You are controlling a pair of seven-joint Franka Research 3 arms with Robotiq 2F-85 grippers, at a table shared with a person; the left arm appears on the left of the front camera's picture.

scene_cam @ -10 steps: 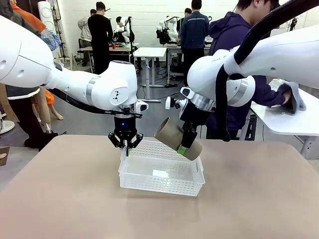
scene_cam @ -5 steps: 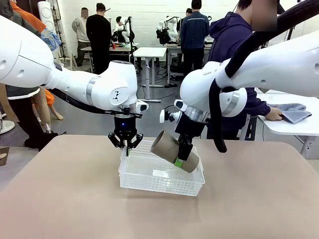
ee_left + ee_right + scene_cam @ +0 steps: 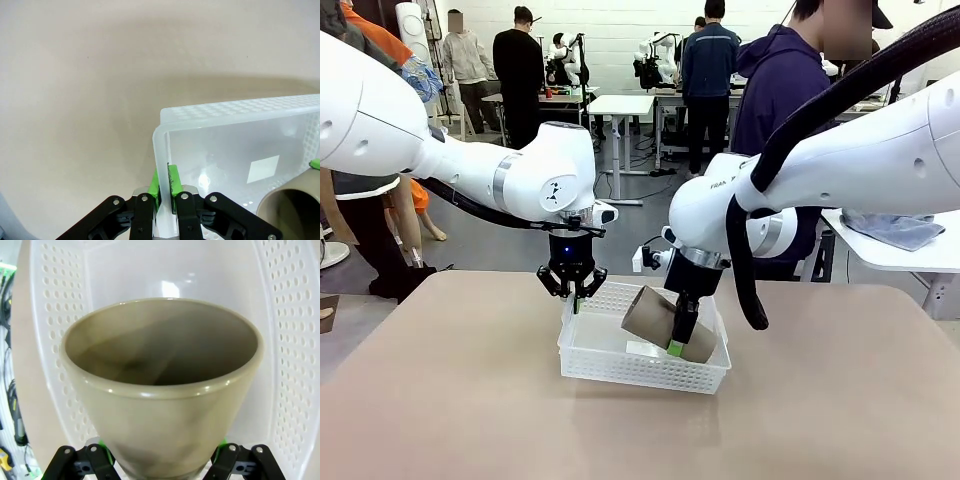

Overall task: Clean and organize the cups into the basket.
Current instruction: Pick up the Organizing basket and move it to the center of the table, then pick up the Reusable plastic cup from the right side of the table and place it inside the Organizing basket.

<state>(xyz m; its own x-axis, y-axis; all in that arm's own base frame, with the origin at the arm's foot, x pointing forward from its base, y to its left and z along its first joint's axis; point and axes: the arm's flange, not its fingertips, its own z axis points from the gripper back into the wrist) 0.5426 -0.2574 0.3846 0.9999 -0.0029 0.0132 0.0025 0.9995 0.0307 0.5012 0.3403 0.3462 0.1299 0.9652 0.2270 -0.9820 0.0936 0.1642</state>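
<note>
Right claw (image 3: 677,336) grasping tan cup (image 3: 648,317), tilted, low inside basket (image 3: 640,372), mid-surface toward far edge. Left claw (image 3: 573,292) clenched on basket's far-left rim, steadying it. Step, I judge: placing cup. Next: lower, lay flat, release.

The left arm reaches in from the left with its wrist pointing straight down, and the left hand (image 3: 572,288) is pinched tight on the basket (image 3: 640,371) wall. The right arm crosses toward the middle. The right hand (image 3: 677,336) tilts downward, fingers spread wide, gripping a tan cup (image 3: 648,316).

Glossy tan cup (image 3: 160,390), plastic basket (image 3: 642,374)
</note>
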